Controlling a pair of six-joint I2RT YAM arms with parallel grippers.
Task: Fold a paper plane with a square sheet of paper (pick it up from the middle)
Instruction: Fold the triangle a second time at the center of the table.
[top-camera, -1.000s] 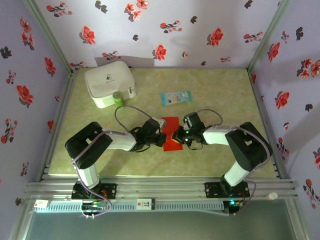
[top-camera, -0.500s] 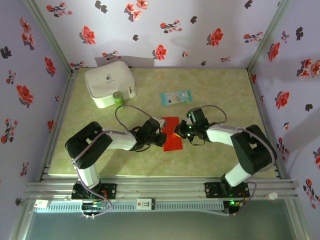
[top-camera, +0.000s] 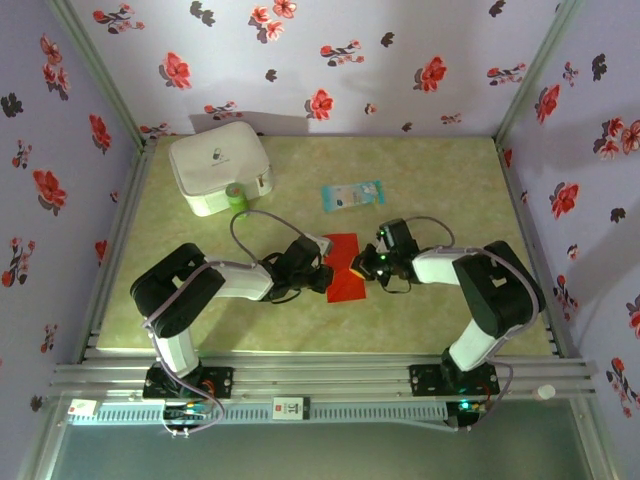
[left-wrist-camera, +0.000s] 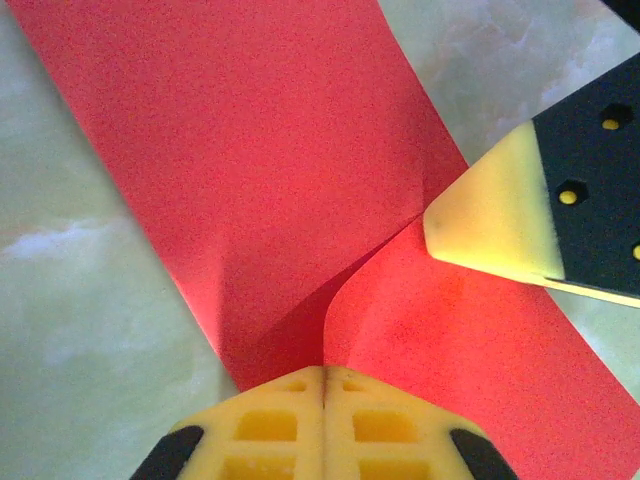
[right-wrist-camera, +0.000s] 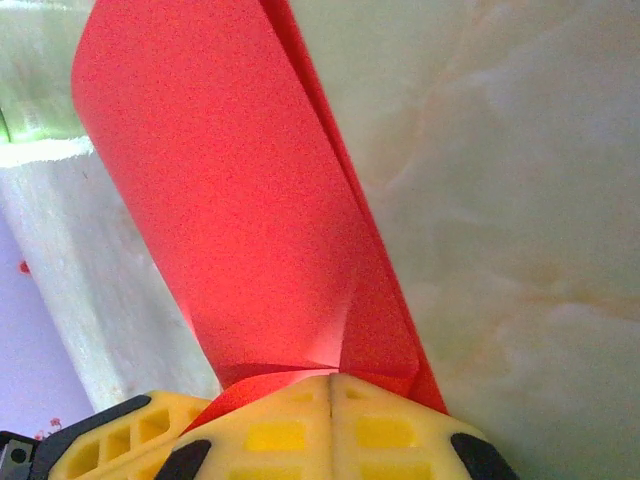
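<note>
Left hand (left-wrist-camera: 325, 388) pinched shut on edge of square sheet of paper (left-wrist-camera: 280, 150), likely anchoring it. Right hand (right-wrist-camera: 332, 385) shut near opposite side, presses and slides fingertips along sheet, apparently for the fold. Sheet sits well apart from white case (top-camera: 218, 165), nearer arm bases, rightward. Crease not yet pressed flat.

Place: a closed robot test booth, lab-like.
Walls: lilac panels (top-camera: 320, 60) printed with red flowers, across top, left and right of frame.
Worktop: green marbled table (top-camera: 450, 200).
Bottom edge: aluminium rails (top-camera: 330, 378), arm bases (top-camera: 185, 380) bolted on.
</note>
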